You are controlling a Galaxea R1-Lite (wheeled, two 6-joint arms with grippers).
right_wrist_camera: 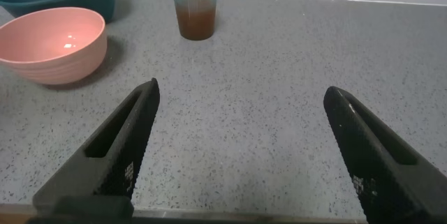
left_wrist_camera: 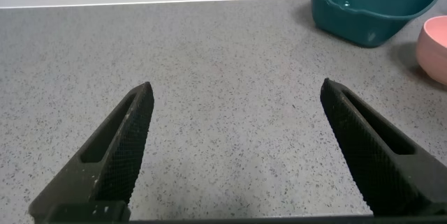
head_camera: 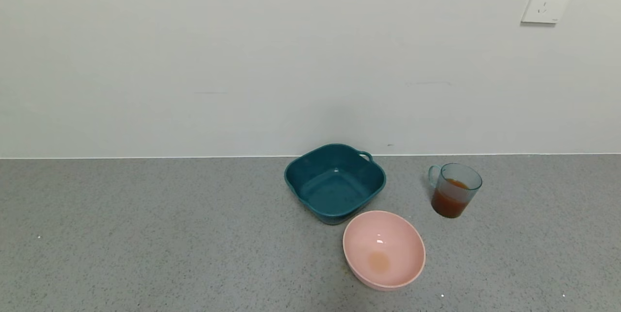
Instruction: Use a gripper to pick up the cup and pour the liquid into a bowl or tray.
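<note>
- Right gripper [right_wrist_camera: 241, 151]: jaws spread wide, nothing between them, only bare counter below; fingers [right_wrist_camera: 122, 147] filling the lower corners of the right wrist view
- Left gripper [left_wrist_camera: 237, 151]: jaws also wide and empty, well above the counter, looking parked
- Neither gripper visible in the head view
- Cup [right_wrist_camera: 195, 5] upright at top centre of the right wrist view, well apart from the right gripper and straight ahead of it
- In the head view, cup [head_camera: 454, 190] at centre right, handle turned to the left of the frame, toward the basin
- Liquid [head_camera: 450, 200], reddish brown, filling about half of the cup
- Teal basin [head_camera: 335, 183] at centre of the head view, loop handle at its upper right rim, seemingly dry inside
- Pink bowl [head_camera: 384, 249] just below the basin, nearly touching it, with a faint orange stain at the bottom
- Step in hand, as judged: the very beginning, approach to the cup not yet made, nothing poured
- Next move probably for the right arm: forward advance with jaws kept wide, closing around the ribbed body, then a level lift to avoid spilling
- Counter [head_camera: 145, 234]: grey speckled stone-like surface, flat
- Behind: plain white wall [head_camera: 242, 59], white socket [head_camera: 548, 0] at upper right of the head view
</note>
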